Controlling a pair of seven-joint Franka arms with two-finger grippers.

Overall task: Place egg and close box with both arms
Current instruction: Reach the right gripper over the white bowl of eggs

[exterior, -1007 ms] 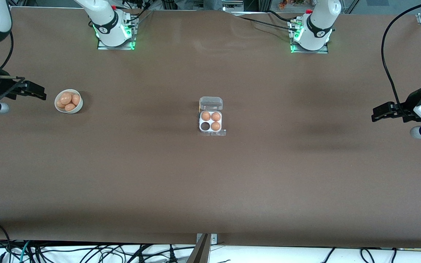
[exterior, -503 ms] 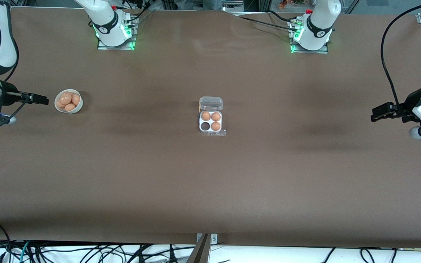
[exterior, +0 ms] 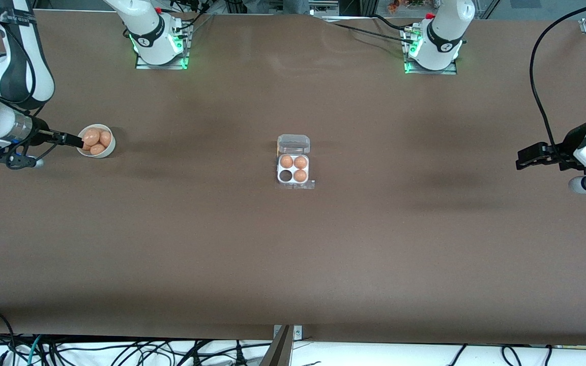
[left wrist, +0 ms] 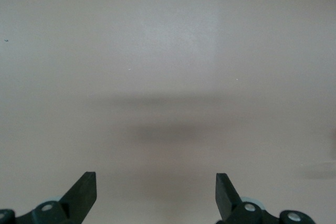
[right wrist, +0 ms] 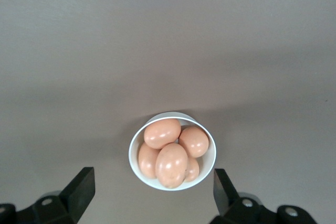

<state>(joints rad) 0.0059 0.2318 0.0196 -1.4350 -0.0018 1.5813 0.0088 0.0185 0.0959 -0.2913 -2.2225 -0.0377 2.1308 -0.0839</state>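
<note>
Several orange-brown eggs (exterior: 92, 137) lie piled in a round white bowl (exterior: 111, 148) toward the right arm's end of the table. My right gripper (exterior: 72, 140) hangs over the bowl's outer rim, open and holding nothing. In the right wrist view the top egg (right wrist: 171, 165) and the bowl (right wrist: 135, 167) sit between the spread fingers of the right gripper (right wrist: 153, 181). The box (exterior: 293, 169) stands mid-table with its clear lid (exterior: 293, 144) open; three cups hold eggs and one cup (exterior: 286, 176) is empty. My left gripper (exterior: 525, 157) waits open at the left arm's end, and the left gripper (left wrist: 155, 181) has only bare table under it.
The brown table (exterior: 293, 254) spreads wide around the box. Both arm bases (exterior: 159, 43) stand along the edge farthest from the front camera. Cables (exterior: 120, 351) hang below the nearest edge.
My right arm has swung in from the table's end, bringing its gripper to the bowl's rim. The left arm has barely moved. Bowl and box are where they were.
</note>
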